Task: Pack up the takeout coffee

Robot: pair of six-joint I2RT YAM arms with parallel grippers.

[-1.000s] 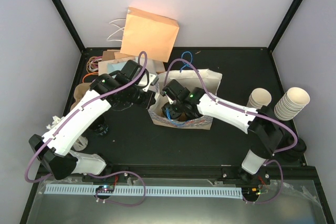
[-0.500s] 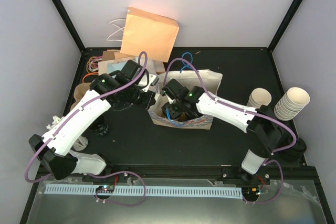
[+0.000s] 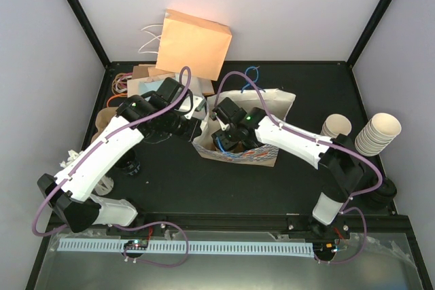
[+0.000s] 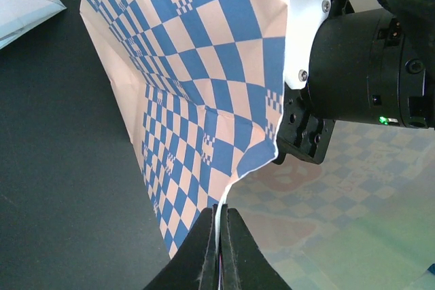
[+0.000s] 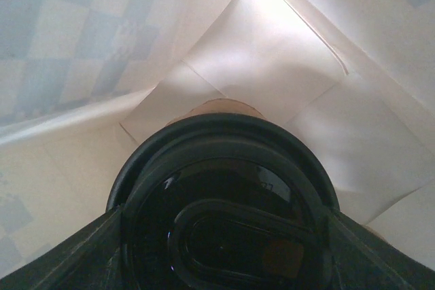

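The blue-checked paper bag (image 3: 234, 157) stands open at the table's middle. My left gripper (image 3: 197, 125) is shut on the bag's left rim; in the left wrist view the jaws (image 4: 219, 219) pinch the paper edge of the bag (image 4: 204, 86). My right gripper (image 3: 228, 142) reaches down into the bag's mouth. In the right wrist view the takeout coffee (image 5: 224, 215), a cup under a round black lid, fills the space between the fingers (image 5: 102, 249), which press on its sides, and the gripper (image 5: 224, 236) is shut on it. White bag lining surrounds the cup.
Two stacks of cream paper cups (image 3: 378, 134) (image 3: 336, 127) stand at the right. An orange paper bag (image 3: 194, 44) leans on the back wall. Flat bags and handles (image 3: 139, 83) lie at the back left. My right wrist (image 4: 367, 66) crowds the bag's opening.
My right arm has shifted slightly inside the bag, and the bag's back wall and blue handle have moved up and to the right. The left arm has not moved.
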